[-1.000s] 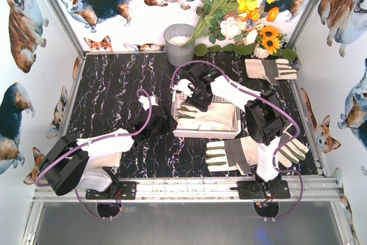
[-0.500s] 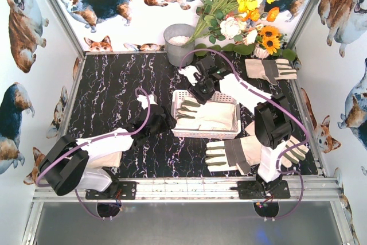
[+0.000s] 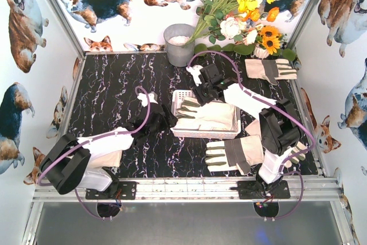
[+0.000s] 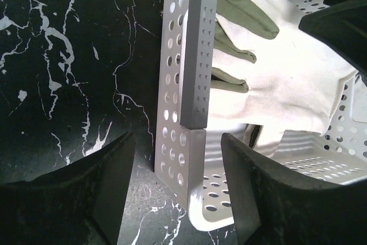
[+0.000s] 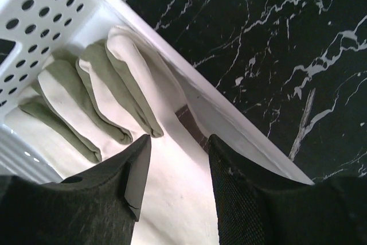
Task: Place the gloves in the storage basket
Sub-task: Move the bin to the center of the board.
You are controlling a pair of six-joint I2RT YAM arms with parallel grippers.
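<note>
While two gloves (image 3: 232,154) lie by the worktop's (image 3: 114,90) near edge, right of centre, seemingly soft, light, probably best pinched at the cuff, the left jaws stand open astride the basket's (image 3: 200,133) left wall. One glove (image 3: 209,116) lies inside; the right jaws hang open, empty, over it. Another glove (image 3: 269,70) sits at the far right corner.

L arm (image 3: 100,148), R arm (image 3: 248,99): blk joints, white shells, purple cables (image 3: 142,88).
</note>
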